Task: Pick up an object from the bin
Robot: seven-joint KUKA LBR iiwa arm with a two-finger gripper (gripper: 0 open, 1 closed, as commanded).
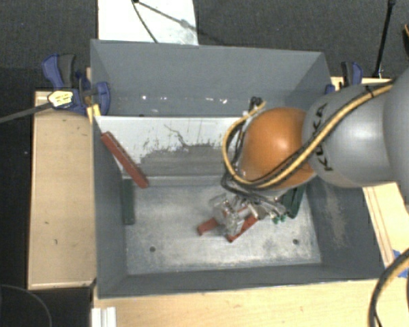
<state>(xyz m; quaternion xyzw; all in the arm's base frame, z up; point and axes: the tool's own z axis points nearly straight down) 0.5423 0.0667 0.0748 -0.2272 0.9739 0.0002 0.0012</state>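
Camera view looks down into the grey bin (165,245), where the gripper (235,216) sits low at mid-floor, right on top of the small red pieces (206,228). Whether it is open or holds one cannot be told.

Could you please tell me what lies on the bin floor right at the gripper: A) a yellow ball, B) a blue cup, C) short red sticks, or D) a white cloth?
C: short red sticks lie on the bin floor right at the gripper.
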